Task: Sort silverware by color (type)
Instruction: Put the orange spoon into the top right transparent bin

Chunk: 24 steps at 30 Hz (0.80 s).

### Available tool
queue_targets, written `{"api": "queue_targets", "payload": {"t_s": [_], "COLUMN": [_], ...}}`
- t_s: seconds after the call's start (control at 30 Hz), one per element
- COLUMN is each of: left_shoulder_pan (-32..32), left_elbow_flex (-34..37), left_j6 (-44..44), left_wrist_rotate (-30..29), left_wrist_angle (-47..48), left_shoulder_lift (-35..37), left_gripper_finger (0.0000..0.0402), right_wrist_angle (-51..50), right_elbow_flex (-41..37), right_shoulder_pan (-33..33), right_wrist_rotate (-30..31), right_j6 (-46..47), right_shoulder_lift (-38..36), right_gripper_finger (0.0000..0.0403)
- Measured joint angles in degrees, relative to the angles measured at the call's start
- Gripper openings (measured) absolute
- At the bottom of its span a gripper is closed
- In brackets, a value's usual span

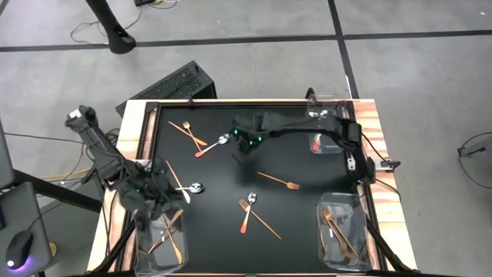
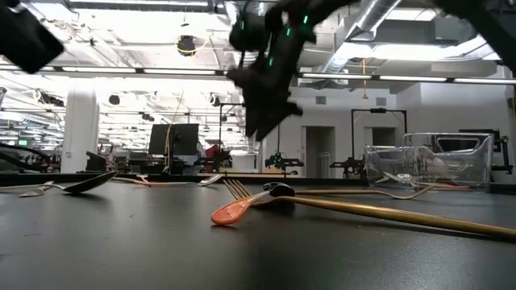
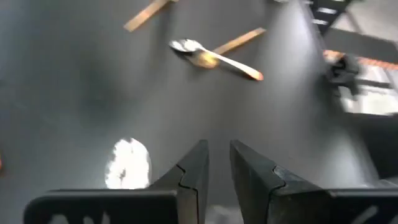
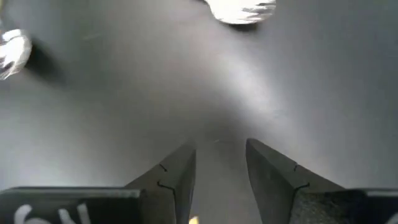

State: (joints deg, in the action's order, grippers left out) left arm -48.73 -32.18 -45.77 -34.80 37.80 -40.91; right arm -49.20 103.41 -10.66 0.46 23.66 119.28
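The left gripper (image 1: 157, 192) hangs over the near-left part of the black bench (image 1: 223, 181), just above the near-left clear bin (image 1: 160, 245), which holds copper pieces. From above its jaws are lost in the dark arm; the left wrist view shows them close together with a narrow gap and nothing between them, and a silver spoon with a pale handle (image 3: 211, 58) lying on the bench beyond. Beside this gripper lies a silver spoon (image 1: 192, 187).

Toward the far-left corner from that spoon, two copper sticks (image 1: 188, 132) cross, and a red-handled spoon (image 1: 212, 145) lies next to them.

The right gripper (image 1: 247, 142) hovers over the bench's middle, just right of that red-handled spoon. Its wrist view shows the jaws spread apart and empty over bare black surface. The low view alone shows it raised clear of the bench, with a red-handled spoon (image 2: 242, 205) and a long copper stick (image 2: 387, 212) in the foreground.

Right of centre lies a copper fork (image 1: 280, 181). A far-right bin (image 1: 324, 142) holds something red; the near-right bin (image 1: 342, 231) holds copper pieces.
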Motion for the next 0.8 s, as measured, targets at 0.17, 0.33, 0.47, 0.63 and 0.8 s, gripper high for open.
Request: {"api": "queue_targets", "payload": {"t_s": [0.17, 0.33, 0.47, 0.63, 0.8], "left_shoulder_pan": [14.8, 31.5, 45.6, 60.1, 68.5], "left_elbow_flex": [0.0, 0.2, 1.4, 1.5, 1.5], "left_j6": [11.2, 28.1, 37.9, 43.5, 44.9], "left_wrist_rotate": [0.1, 6.8, 19.6, 25.1, 29.0], "left_wrist_angle": [-1.9, -10.7, -21.1, -26.2, -33.1], "left_shoulder_lift": [-0.3, -0.3, -1.5, -9.0, -21.0], "left_gripper_finger": [0.0051, 0.0051, 0.0051, 0.0051, 0.0062], "right_wrist_angle": [0.8, 0.6, 4.9, 16.3, 28.4], "right_elbow_flex": [-2.4, -10.2, -20.7, -35.1, -44.9], "right_shoulder_pan": [8.1, 13.4, 15.6, 17.2, 17.8], "right_wrist_rotate": [6.1, 16.9, 21.0, 22.1, 22.1], "right_j6": [-0.7, 3.1, 7.8, 12.9, 14.3], "right_shoulder_lift": [-6.7, -17.1, -25.7, -32.9, -35.1], "right_gripper_finger": [0.0148, 0.0142, 0.0141, 0.014, 0.014]}}
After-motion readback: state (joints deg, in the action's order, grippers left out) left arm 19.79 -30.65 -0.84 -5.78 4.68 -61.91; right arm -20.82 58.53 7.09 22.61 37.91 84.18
